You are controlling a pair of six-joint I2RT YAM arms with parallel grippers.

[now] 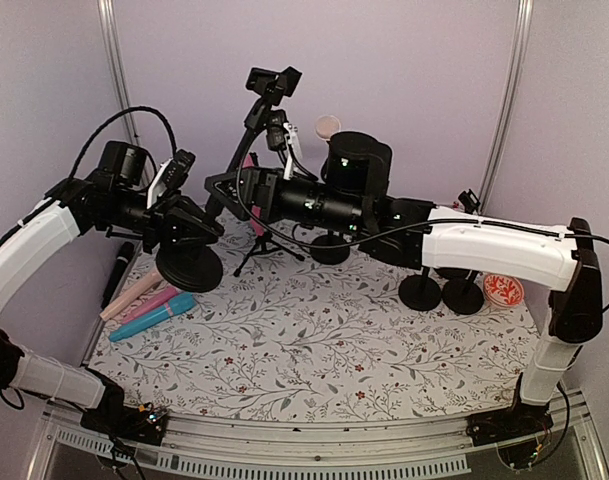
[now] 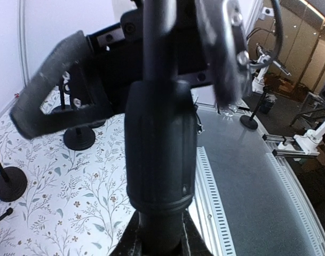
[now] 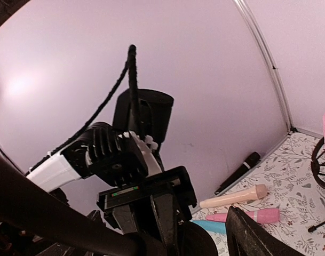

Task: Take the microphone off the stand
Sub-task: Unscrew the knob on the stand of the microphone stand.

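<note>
Left edge of the floral cloth (image 1: 314,350): beige mic (image 1: 132,296), pink mic (image 1: 150,304), blue mic (image 1: 154,317) lying loose. Red dish (image 1: 502,290) at its right edge.

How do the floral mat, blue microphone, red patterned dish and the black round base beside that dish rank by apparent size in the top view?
1. floral mat
2. blue microphone
3. red patterned dish and black round base: they look alike, so unranked.
</note>
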